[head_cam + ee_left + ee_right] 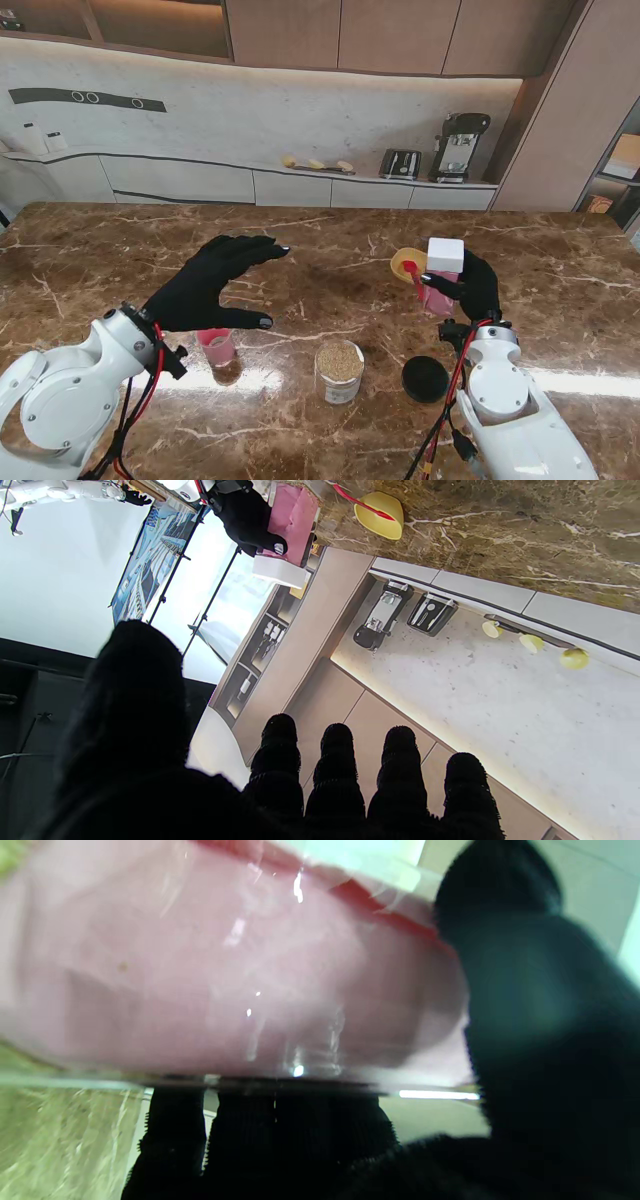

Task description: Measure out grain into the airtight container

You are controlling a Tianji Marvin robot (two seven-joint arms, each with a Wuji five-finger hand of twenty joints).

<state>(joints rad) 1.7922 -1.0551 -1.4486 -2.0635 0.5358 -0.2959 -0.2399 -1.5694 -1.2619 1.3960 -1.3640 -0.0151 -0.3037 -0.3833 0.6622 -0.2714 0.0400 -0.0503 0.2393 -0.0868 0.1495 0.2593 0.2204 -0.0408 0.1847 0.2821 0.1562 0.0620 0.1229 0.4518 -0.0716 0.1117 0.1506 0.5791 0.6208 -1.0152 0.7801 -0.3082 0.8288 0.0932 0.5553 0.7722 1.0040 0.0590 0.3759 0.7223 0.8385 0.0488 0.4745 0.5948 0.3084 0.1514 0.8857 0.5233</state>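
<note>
1. One pink container [441, 290] with a white lid [445, 253] was held upright above the marble table [330, 260], right of centre in the stand view and on the far side of the other small items.
2. The right hand [472, 285], gloved in black, was wrapped around that container: thumb on one side, fingers on the other, as the right wrist view showed, with the pink wall [225, 970] filling most of that picture and the thumb [520, 1005] pressed against it.
3. A yellow bowl [407, 262] with a red spoon in it stood just left of the container.
4. Nearer to me, a clear jar of grain [339, 371] sat open near the table's middle, with a black round lid [425, 379] flat on the table just to its right.
5. A small pink cup [217, 349] stood left of the jar, partly under the left wrist.
6. The left hand [215, 283] hovered above the table with its fingers [336, 770] spread apart and holding nothing, palm down, well apart from the container.
7. Along the back counter [300, 180] stood two dark appliances [440, 152] and three pale yellow objects [317, 163].
</note>
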